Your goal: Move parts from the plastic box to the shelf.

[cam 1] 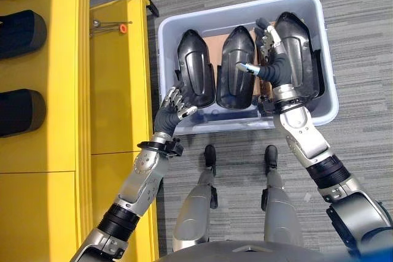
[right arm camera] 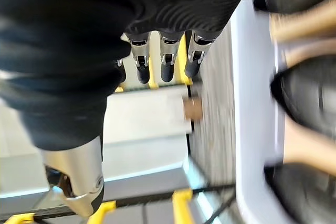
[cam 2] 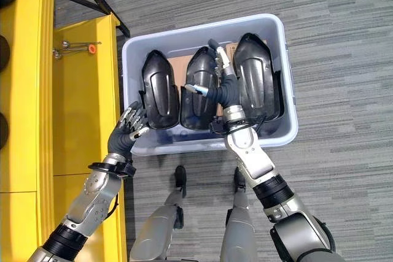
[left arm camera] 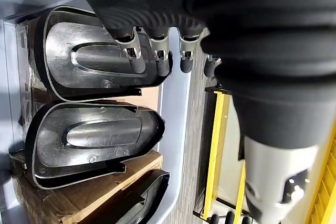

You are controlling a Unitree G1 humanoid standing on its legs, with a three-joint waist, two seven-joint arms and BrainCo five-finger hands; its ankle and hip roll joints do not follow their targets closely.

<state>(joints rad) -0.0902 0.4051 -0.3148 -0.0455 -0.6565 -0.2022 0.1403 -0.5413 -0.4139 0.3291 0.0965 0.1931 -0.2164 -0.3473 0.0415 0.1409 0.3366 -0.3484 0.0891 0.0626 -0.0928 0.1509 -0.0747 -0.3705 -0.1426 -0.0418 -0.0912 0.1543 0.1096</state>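
1. Three black parts are lying flat in the plastic box point(cam 1: 329, 99), long axes running away from the robot.
2. The right part point(cam 1: 298, 47) is flanked by the right hand point(cam 1: 270, 50), fingers straight (nothing gripped).
3. The left hand point(cam 1: 175, 104), relaxed, is held at the left part point(cam 1: 195, 69).

Three parts lie side by side in the plastic box point(cam 1: 326, 99) on the floor — the left part point(cam 1: 195, 69), the middle part point(cam 1: 237, 65), the right part point(cam 1: 299, 53), over cardboard point(left arm camera: 79, 203). The shelf point(cam 1: 116, 90) runs along the box's left — more parts point(cam 1: 21, 32) sit on it further left, and a small tool point(cam 1: 110, 26) by its far end.
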